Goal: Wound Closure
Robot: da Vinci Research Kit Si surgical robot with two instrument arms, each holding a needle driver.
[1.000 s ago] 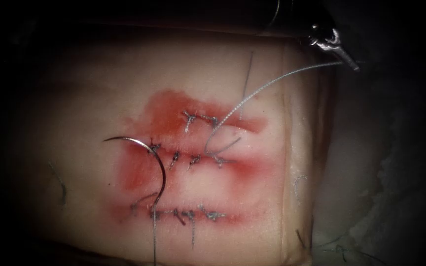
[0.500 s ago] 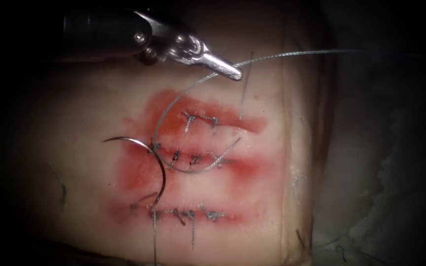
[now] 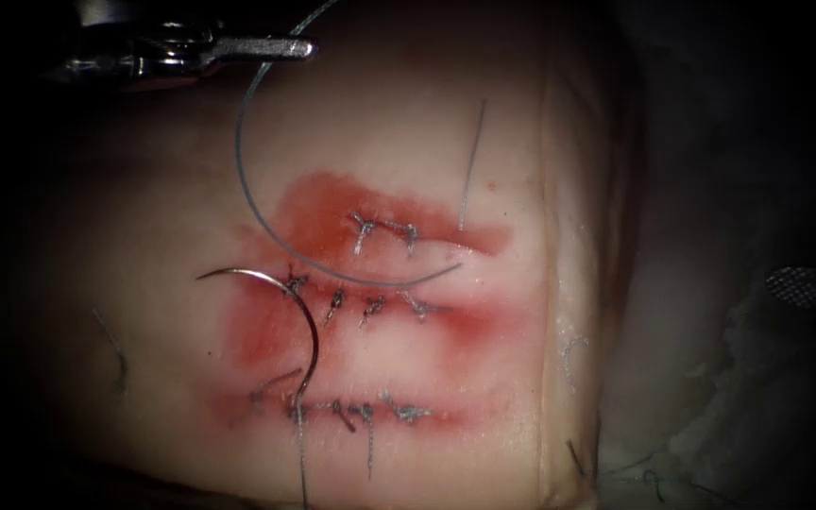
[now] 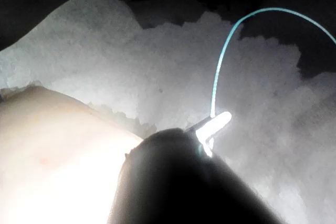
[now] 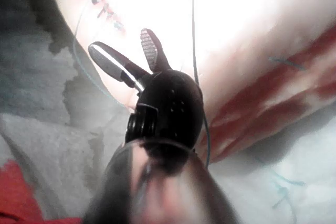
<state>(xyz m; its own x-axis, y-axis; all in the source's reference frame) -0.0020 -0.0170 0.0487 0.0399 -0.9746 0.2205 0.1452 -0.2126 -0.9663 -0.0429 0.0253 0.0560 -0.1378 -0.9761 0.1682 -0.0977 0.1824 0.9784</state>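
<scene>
Endoscope, upper left: my left tool grips the thread, jaws closed. The needle rests free on the tissue, centre-left. Right wrist: my right tool gapes open, empty.

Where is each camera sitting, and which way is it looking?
Endoscope view: above and in front, looking down at the tissue, the needle lying free on it, and the left tool shut on the thread.
Left wrist view: near the left arm's wrist, looking along its shaft at the left tool and thread.
Right wrist view: near the right arm's wrist, looking at the right tool, open, holding nothing.
Shared: endoscope and left wrist views both show the left tool gripping thread.
</scene>
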